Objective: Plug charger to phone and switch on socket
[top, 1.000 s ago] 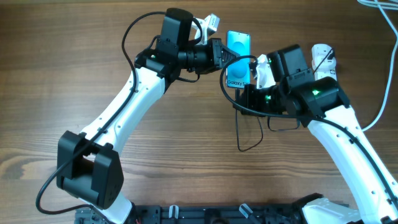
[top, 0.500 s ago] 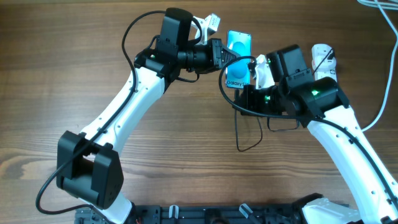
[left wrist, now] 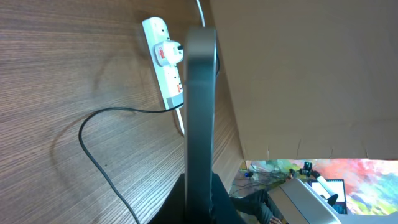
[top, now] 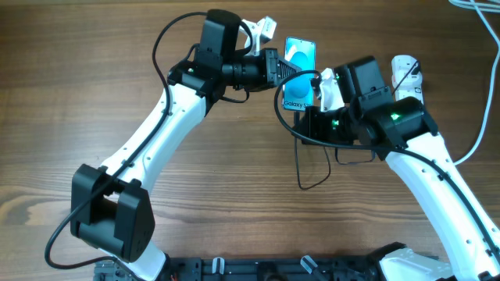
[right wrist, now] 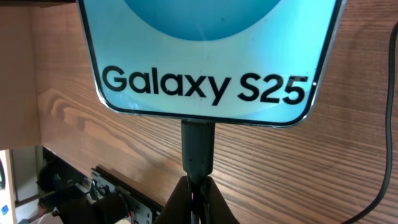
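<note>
Wood-grain table is seen beneath both arms. The phone is clamped at its side by the left gripper. The charger connector is pinched in the right gripper and is set against the phone's bottom edge; whether it is seated cannot be told. The socket is laid beyond the right arm.

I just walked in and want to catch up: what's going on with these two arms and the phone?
The left gripper is shut on the phone, holding it face up at a tilt above the table. The right gripper is shut on the charger at its connector, which meets the middle of the phone's bottom edge. Whether it is fully seated cannot be told. The socket lies off to the side with neither gripper at it, so flipping its switch seems left to do.
</note>
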